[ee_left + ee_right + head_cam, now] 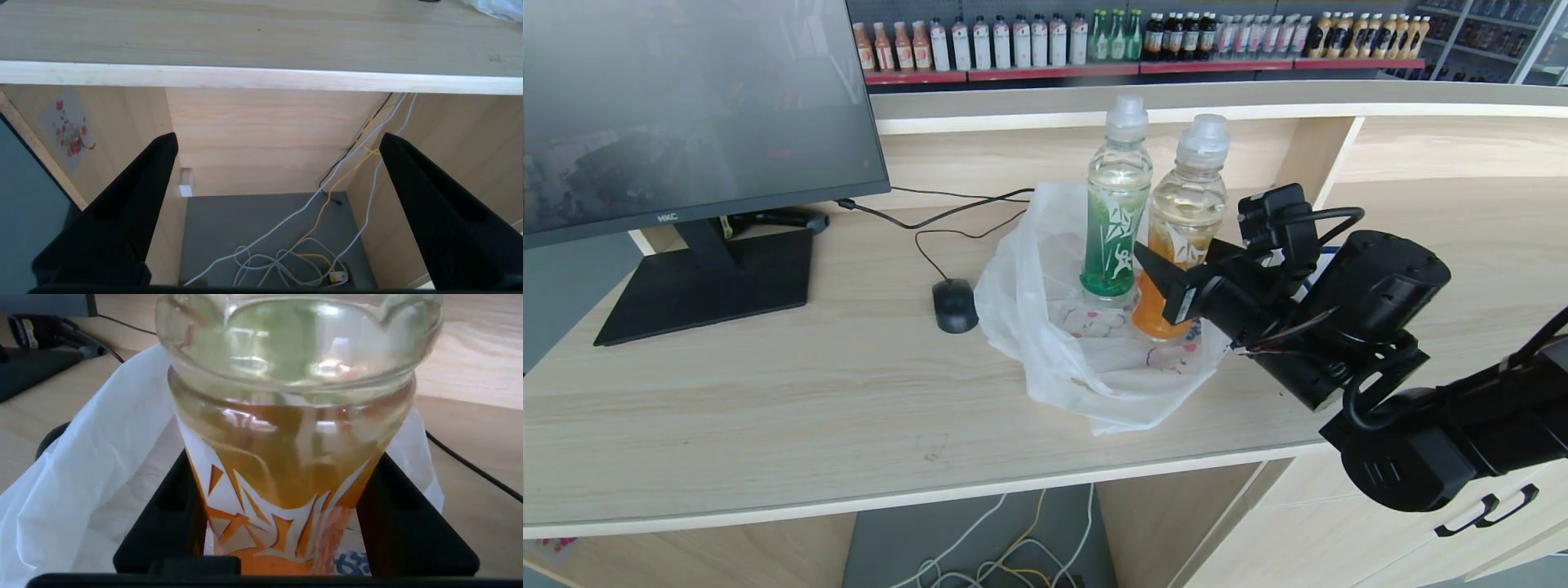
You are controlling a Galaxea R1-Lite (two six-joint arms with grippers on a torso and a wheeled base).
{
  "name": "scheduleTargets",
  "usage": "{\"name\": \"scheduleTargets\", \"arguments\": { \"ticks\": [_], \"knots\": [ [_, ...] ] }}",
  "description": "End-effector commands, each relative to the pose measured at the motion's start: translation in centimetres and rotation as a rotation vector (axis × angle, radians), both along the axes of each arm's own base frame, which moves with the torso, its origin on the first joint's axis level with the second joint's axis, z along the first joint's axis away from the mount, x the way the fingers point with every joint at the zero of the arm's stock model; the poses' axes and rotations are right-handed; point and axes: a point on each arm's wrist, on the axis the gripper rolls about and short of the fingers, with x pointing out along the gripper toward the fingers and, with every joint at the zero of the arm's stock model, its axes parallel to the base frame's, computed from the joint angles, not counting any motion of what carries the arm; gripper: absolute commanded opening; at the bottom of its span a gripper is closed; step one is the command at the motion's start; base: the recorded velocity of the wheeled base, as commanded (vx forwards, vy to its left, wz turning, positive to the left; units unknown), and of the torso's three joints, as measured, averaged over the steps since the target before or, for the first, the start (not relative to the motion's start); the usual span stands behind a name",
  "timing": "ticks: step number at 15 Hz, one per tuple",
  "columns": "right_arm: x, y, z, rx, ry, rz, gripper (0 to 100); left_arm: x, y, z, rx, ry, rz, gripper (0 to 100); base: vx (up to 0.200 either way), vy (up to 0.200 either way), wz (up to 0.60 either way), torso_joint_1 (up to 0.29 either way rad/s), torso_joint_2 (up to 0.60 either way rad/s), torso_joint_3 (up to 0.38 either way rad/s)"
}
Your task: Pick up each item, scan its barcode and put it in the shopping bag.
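Below the counter's (768,408) front edge, the left gripper (278,143) hangs with fingers spread wide, holding nothing. On the counter, the right gripper (1176,286), at the orange bottle's (1188,204) 4 o'clock, clasps it low on its body. The bottle stands upright on the shopping bag (1045,327). The green bottle (1115,220) stands just beside it at 9 o'clock. Any sideways swing could topple the green bottle, and the low grip may let the tall orange bottle tilt.

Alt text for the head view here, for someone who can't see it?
The right gripper has its jaws closed around an orange bottle standing on a white shopping bag on a wooden counter, with a green bottle beside it. A monitor and mouse sit to the robot's left, and shelves of drinks line the back.
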Motion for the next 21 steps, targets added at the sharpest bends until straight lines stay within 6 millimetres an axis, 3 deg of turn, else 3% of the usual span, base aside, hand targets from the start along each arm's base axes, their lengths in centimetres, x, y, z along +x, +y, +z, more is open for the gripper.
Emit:
{"name": "scheduleTargets", "arguments": {
  "ticks": [1,10,11,21],
  "knots": [
    [-0.1,0.1,-0.5,-0.008,0.019,0.004,0,0.0,0.0,0.0,-0.001,0.0,0.001,100,0.0,0.0,0.0,0.0,0.0,0.0],
    [0.0,0.2,-1.7,0.002,0.022,0.009,0,0.0,0.0,0.0,-0.001,0.0,0.001,100,0.0,0.0,0.0,0.0,0.0,0.0],
    [0.0,0.2,-1.8,0.022,0.023,0.019,100,0.0,0.0,0.0,0.001,0.0,0.001,100,0.0,0.0,0.0,0.0,0.0,0.0],
    [-0.7,-0.3,-0.6,0.033,-0.03,0.018,100,0.0,0.0,0.0,0.001,0.0,0.001,100,0.0,0.0,0.0,0.0,0.0,0.0]
  ]
}}
